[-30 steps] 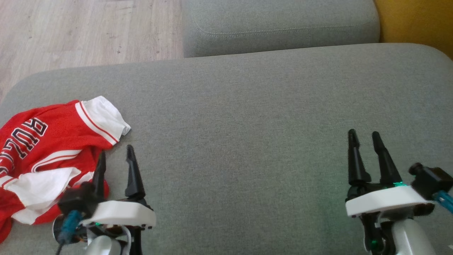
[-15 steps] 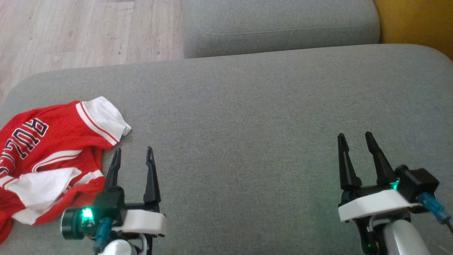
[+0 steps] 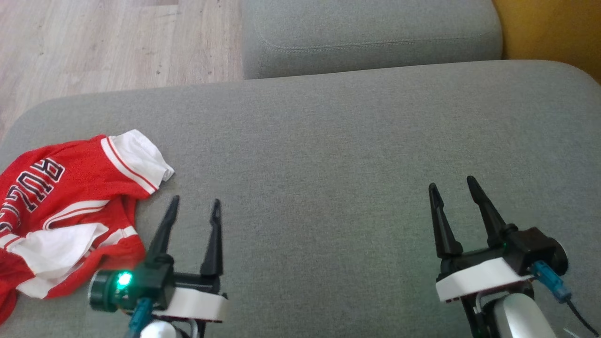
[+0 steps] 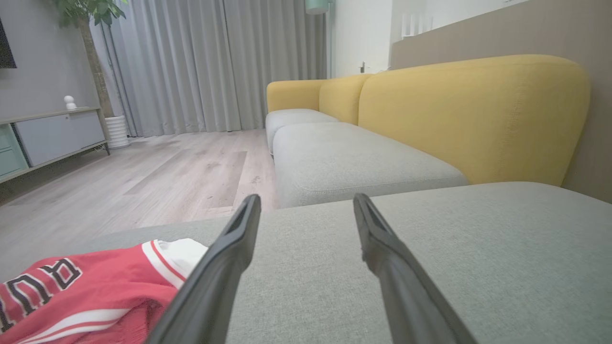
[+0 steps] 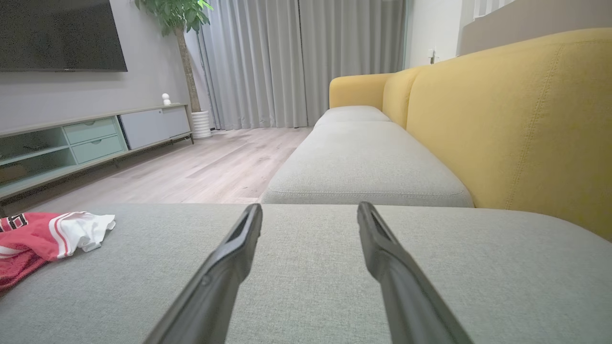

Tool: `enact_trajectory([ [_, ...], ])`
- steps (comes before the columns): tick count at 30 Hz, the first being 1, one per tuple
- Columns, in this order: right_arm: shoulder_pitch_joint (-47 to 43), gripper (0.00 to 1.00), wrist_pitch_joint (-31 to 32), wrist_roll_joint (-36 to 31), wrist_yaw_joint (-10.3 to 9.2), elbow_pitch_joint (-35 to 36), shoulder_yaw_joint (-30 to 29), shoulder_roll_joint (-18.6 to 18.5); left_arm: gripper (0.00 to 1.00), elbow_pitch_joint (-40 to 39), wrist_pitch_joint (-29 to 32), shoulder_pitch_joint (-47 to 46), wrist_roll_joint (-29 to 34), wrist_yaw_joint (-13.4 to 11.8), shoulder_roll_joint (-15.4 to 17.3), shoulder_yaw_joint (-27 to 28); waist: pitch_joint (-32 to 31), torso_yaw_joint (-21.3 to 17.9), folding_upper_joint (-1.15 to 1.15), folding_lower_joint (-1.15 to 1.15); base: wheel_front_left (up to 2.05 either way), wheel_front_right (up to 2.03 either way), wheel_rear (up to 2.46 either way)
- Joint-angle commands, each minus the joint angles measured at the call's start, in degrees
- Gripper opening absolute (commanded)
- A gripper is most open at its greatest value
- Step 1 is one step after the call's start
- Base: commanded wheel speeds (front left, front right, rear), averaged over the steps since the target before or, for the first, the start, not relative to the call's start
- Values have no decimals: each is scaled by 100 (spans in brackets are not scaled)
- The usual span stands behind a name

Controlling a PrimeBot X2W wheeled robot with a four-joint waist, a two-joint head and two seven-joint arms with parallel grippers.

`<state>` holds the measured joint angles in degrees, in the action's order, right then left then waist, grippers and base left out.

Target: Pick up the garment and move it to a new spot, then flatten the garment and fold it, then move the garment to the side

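The garment (image 3: pixel 61 206) is a red jersey with white sleeves and dark lettering, lying crumpled at the left end of the grey sofa cushion (image 3: pixel 328 155). It also shows low left as the garment (image 4: pixel 86 291) in the left wrist view and as the garment (image 5: pixel 43 234) far left in the right wrist view. My left gripper (image 3: pixel 195 204) hovers open just right of the jersey, nothing between its fingers. My right gripper (image 3: pixel 453 185) stands open over bare cushion at the right, far from the jersey.
A second grey cushion (image 3: pixel 371 33) lies beyond the first. The yellow sofa back (image 4: pixel 473 119) runs along the right side. Wooden floor (image 3: pixel 108 42) lies past the cushion's far left edge. A TV cabinet (image 5: pixel 86 138) and a potted plant (image 5: pixel 181 28) stand across the room.
My left gripper has moved right, away from the jersey's edge, staying open. My right gripper has drifted left and slightly back. The jersey lies as before.
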<state>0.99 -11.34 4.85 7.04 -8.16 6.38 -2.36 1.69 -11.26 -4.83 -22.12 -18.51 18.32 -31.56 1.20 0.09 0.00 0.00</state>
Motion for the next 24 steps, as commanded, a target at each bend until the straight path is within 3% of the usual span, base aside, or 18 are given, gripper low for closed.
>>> enact_trajectory([
  [1, 288, 100, -79, -114, 39, 160, 159, -43, 100, -215, -87, -152, 152, 20, 68, 264, 5, 4, 0, 0, 0, 0, 0],
  [7, 240, 100, -181, 243, 41, 26, 265, -46, 100, -241, -188, 132, 266, 414, -272, 833, -11, 30, 0, 0, 0, 0, 0],
  [19, 266, 100, -366, 790, 45, -287, 316, -52, 100, 368, -374, 510, 706, 1752, -1120, 1804, -13, 12, 0, 0, 0, 0, 0],
  [24, 264, 100, -366, 756, 45, -285, 182, -52, 100, 571, -374, 499, 834, 2035, -1280, 2038, -18, -3, 0, 0, 0, 0, 0],
])
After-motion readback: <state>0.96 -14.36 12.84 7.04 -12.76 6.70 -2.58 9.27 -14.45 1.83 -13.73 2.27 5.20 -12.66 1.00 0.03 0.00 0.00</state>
